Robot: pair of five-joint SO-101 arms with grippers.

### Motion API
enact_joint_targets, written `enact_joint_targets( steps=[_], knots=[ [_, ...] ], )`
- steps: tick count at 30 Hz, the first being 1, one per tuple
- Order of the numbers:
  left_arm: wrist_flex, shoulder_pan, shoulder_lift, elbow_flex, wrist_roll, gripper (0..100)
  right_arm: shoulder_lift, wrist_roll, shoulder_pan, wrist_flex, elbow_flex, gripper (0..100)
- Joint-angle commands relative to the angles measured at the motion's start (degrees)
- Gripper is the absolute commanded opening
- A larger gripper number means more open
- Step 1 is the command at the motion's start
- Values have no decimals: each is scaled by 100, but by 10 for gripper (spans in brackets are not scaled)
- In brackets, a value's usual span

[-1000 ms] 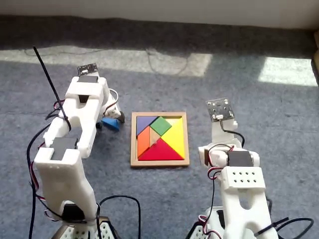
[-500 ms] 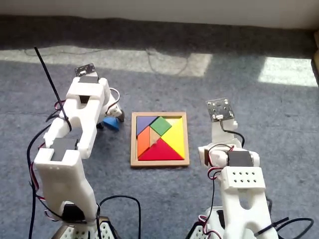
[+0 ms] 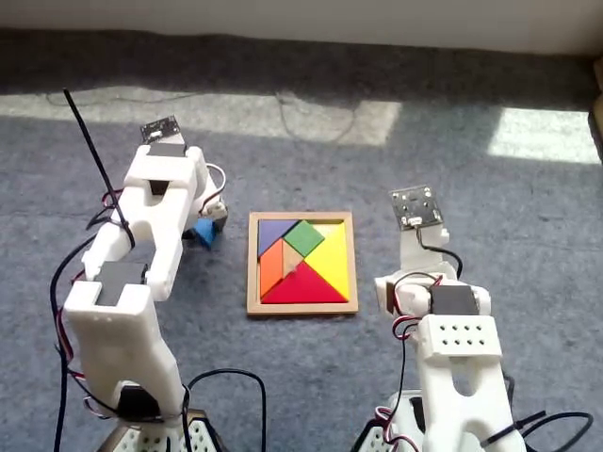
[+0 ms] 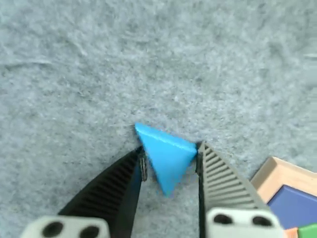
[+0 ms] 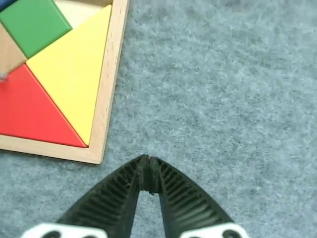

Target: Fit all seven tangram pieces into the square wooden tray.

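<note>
Grey-blue carpet covers the floor; two sunlit patches lie below a pale wall.

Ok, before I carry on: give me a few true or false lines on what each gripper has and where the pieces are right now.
1. The left gripper is closing on the blue triangle. True.
2. The blue triangle lies inside the wooden tray. False: it is outside the tray, over the carpet on the left arm's side.
3. The right gripper holds the yellow triangle. False: it is shut on nothing, over the carpet beside the tray, and the yellow triangle lies in the tray.
4. The red triangle lies along the tray's edge nearest the arms. True.
</note>
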Motion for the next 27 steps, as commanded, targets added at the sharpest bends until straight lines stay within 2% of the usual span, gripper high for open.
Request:
enact_joint_targets(
  steps=[1, 8, 14, 21, 27],
  knots=[
    [-53, -145, -224, -4, 35, 144, -171, -18, 57, -92, -48, 9],
    [-18, -101, -286, -4, 9, 140, -171, -18, 57, -84, -48, 9],
    [492, 92, -488, -347, -703, 140, -171, -18, 57, -84, -48, 9],
    [738, 796, -1455, -321, -2189, 140, -171, -18, 66, -92, -48, 9],
    [747, 1684, -1640, -382, -4290, 140, -171, -18, 180, -101, -48, 9]
  ],
)
